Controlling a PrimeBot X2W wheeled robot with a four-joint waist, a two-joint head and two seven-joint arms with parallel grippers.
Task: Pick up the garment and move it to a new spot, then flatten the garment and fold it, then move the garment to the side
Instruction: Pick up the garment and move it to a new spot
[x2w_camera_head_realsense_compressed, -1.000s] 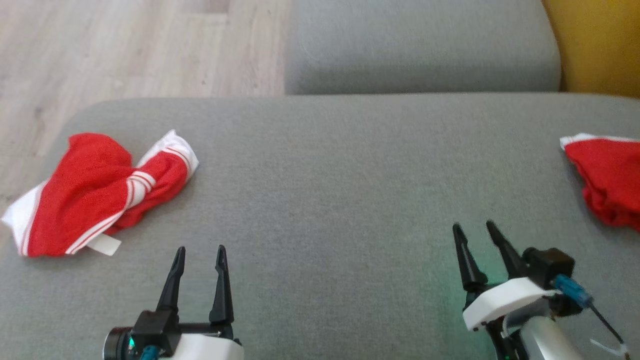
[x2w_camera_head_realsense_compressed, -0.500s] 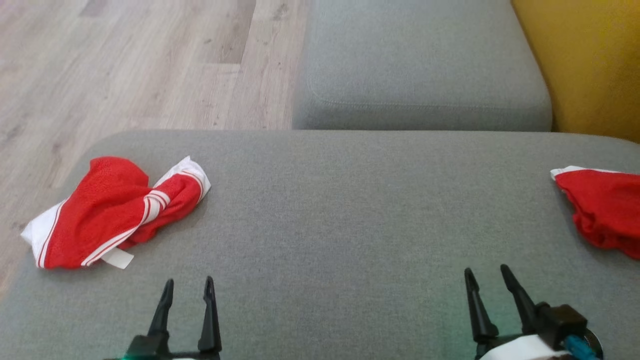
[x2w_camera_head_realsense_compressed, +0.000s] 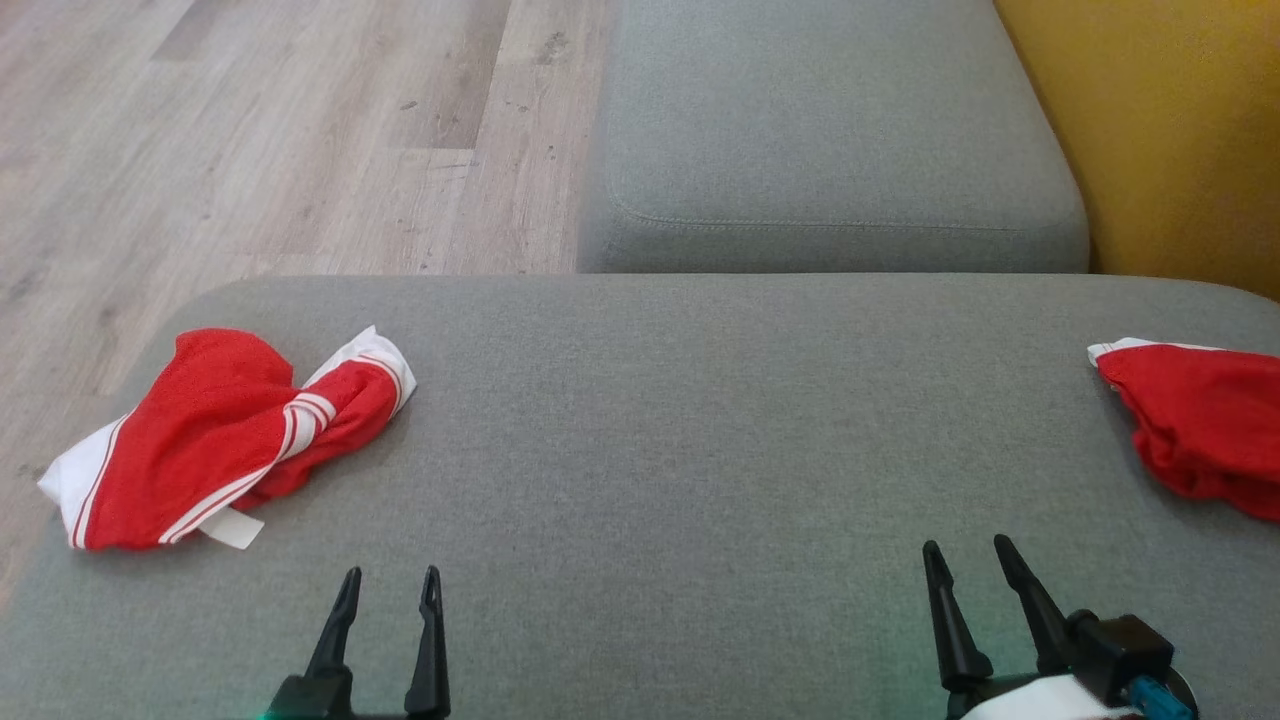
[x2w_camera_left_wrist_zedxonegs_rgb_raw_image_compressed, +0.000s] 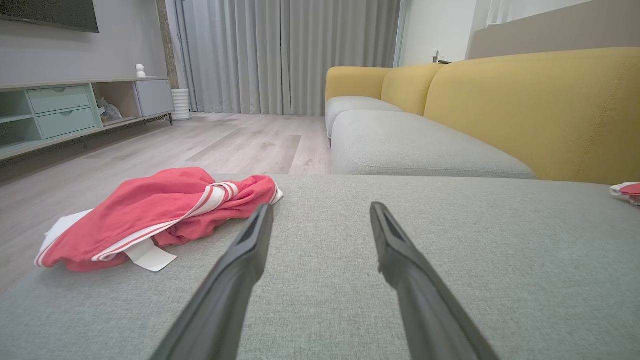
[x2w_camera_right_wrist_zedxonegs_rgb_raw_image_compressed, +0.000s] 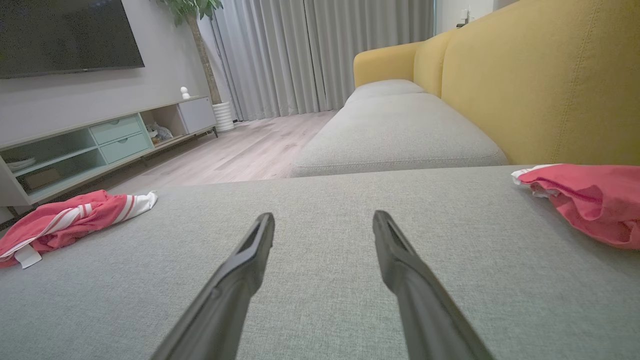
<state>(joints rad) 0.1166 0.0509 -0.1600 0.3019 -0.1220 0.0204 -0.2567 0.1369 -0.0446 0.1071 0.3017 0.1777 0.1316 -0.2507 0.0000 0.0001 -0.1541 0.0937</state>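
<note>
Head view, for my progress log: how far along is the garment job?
Done: nothing evident; the crumpled red-and-white striped garment lies bunched at the left end of the grey fabric cushion. In hand: nothing; left gripper and right gripper are open, empty, apart from it. Left: pick up, move, flatten, fold, set aside.

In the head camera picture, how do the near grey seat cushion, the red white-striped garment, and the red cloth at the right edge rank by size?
1. Near grey seat cushion.
2. Red white-striped garment.
3. Red cloth at the right edge, though the frame cuts it off, so its true size is unsure.
</note>
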